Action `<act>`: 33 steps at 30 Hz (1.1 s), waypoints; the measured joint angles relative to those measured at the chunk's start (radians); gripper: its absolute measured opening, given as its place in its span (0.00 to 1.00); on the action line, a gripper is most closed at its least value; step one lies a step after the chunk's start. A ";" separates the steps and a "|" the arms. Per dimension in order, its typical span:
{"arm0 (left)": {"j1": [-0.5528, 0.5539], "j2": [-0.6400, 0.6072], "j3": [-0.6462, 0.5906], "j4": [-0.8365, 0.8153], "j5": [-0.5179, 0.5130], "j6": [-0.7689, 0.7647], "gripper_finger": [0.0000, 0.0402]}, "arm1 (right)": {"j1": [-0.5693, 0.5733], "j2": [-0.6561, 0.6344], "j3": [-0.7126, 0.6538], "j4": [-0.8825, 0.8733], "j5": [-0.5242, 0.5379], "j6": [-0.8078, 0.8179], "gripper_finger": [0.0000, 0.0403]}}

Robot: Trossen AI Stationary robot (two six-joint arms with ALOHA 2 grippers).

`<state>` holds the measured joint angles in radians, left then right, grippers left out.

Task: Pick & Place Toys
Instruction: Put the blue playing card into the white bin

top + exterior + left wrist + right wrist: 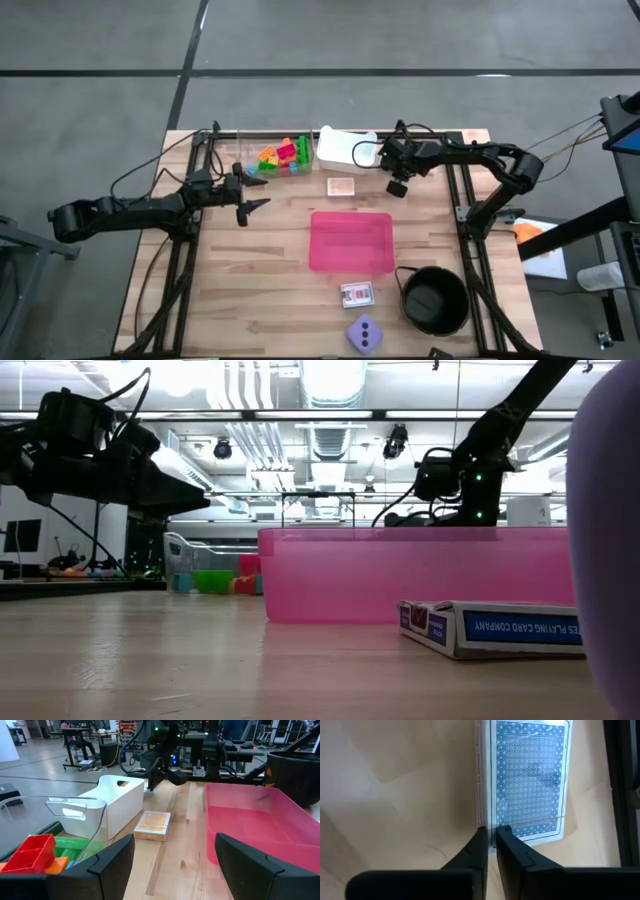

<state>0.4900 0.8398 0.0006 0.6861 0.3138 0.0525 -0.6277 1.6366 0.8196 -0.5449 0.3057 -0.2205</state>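
The toys are coloured bricks [283,155] piled in a clear bin at the table's far edge, also seen close up as bricks [40,852], and a lilac die [365,333] resting on the table near the front edge. My left gripper [250,205] hovers open beside the clear bin, with nothing between its fingers [112,865]. My right gripper [398,187] points steeply down, right of a deck of cards [342,186]. It is shut [492,832], and nothing shows between its fingers. In the right wrist view its tips overlap the deck's near corner [492,827]. My right gripper's shut fingertips [505,832] show in front of the near corner of the deck of cards [530,780]. I cannot tell whether they touch it or stand above it.
A white bin [345,148] stands next to the clear bin. A pink tray [350,240] lies mid-table. A card box [357,295] and a black bowl [435,300] sit near the front edge. Bare wood stretches along the left half.
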 joint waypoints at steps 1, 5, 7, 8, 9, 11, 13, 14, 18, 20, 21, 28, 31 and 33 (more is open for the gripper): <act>0.000 0.000 0.000 0.000 0.000 0.000 0.70 | 0.001 -0.001 0.000 -0.001 0.000 0.000 0.07; 0.000 0.000 0.000 0.000 0.000 0.000 0.70 | 0.013 -0.018 0.001 -0.028 0.005 0.009 0.04; 0.000 0.000 0.000 0.000 0.000 0.000 0.70 | 0.021 -0.037 -0.002 -0.059 -0.002 0.016 0.04; 0.000 0.000 0.000 0.000 0.000 0.000 0.70 | 0.025 -0.049 -0.004 -0.073 -0.006 0.022 0.04; 0.000 0.000 0.000 0.000 0.000 0.000 0.70 | 0.029 -0.060 -0.005 -0.086 -0.014 0.028 0.04; 0.000 0.000 0.000 0.000 0.000 0.000 0.70 | 0.038 -0.089 -0.005 -0.116 -0.024 0.042 0.04; 0.000 0.000 0.000 0.000 0.000 0.000 0.70 | 0.047 -0.124 -0.005 -0.138 -0.032 0.053 0.04; 0.000 0.000 0.000 0.000 0.000 0.000 0.70 | 0.053 -0.142 -0.005 -0.147 -0.031 0.060 0.04; 0.000 0.000 0.000 0.000 0.000 -0.001 0.70 | 0.077 -0.227 -0.002 -0.173 -0.047 0.080 0.04; 0.000 0.000 0.000 0.000 0.000 -0.001 0.70 | 0.079 -0.266 0.000 -0.176 -0.086 0.088 0.04; 0.000 0.000 0.000 0.000 0.000 -0.001 0.70 | 0.078 -0.284 0.001 -0.177 -0.108 0.094 0.04; 0.000 0.000 0.000 0.000 0.000 -0.003 0.70 | 0.073 -0.343 -0.001 -0.159 -0.135 0.130 0.04; 0.000 0.000 0.000 0.000 0.000 -0.003 0.70 | 0.067 -0.338 -0.001 -0.110 -0.120 0.139 0.04; 0.000 0.000 0.000 0.000 0.000 -0.003 0.70 | 0.061 -0.319 -0.001 -0.095 -0.120 0.137 0.04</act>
<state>0.4904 0.8402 0.0006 0.6861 0.3138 0.0490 -0.5669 1.3175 0.8188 -0.6403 0.1861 -0.0840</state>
